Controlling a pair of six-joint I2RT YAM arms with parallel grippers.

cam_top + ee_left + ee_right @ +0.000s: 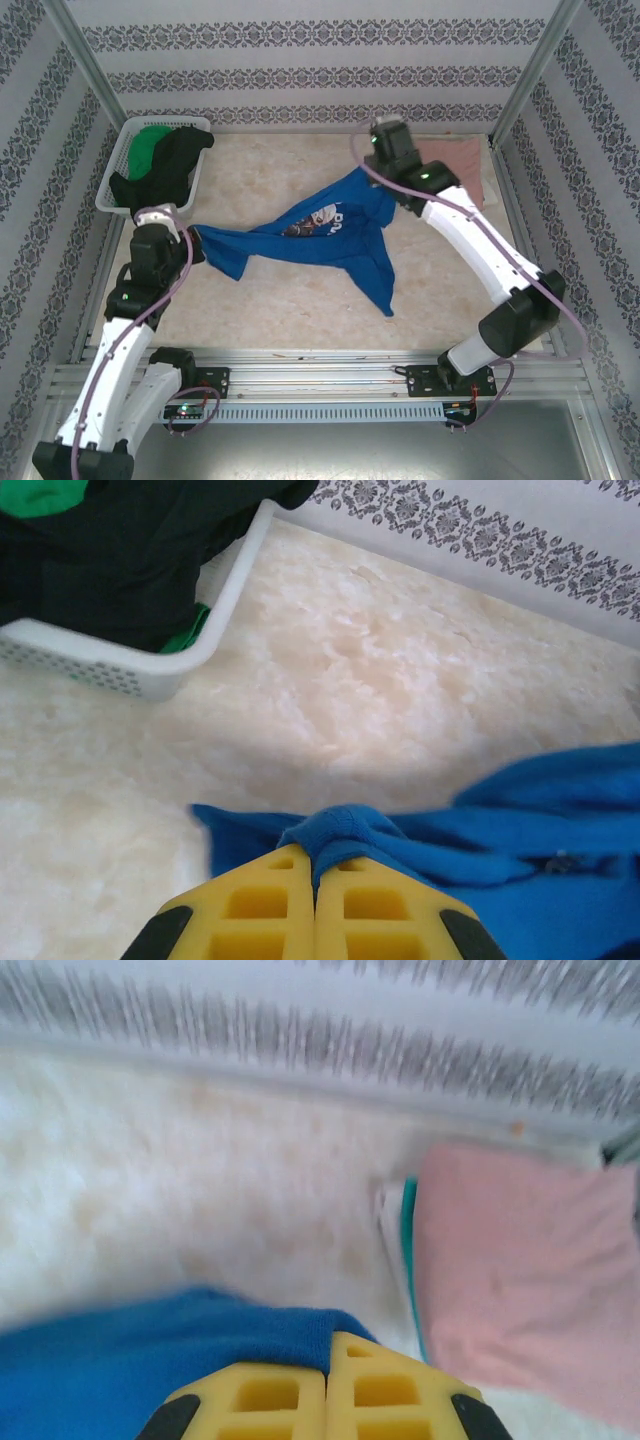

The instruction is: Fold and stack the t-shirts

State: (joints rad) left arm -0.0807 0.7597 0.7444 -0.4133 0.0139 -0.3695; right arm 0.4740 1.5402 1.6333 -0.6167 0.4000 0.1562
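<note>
One blue t-shirt (320, 235), stretched across the middle of the table (280, 310); chest print white and dark, lettering too small to read. Its left end is pinched in the closed left hand (315, 868), with cloth bunched at the tips; its right edge is clamped in the closed right hand (328, 1352). One pink t-shirt (520, 1270), folded flat, beyond the blue shirt's right end and apart from it. One white basket (112, 180), beyond its left end, holding a black t-shirt (172, 165) and a green t-shirt (148, 145).
</note>
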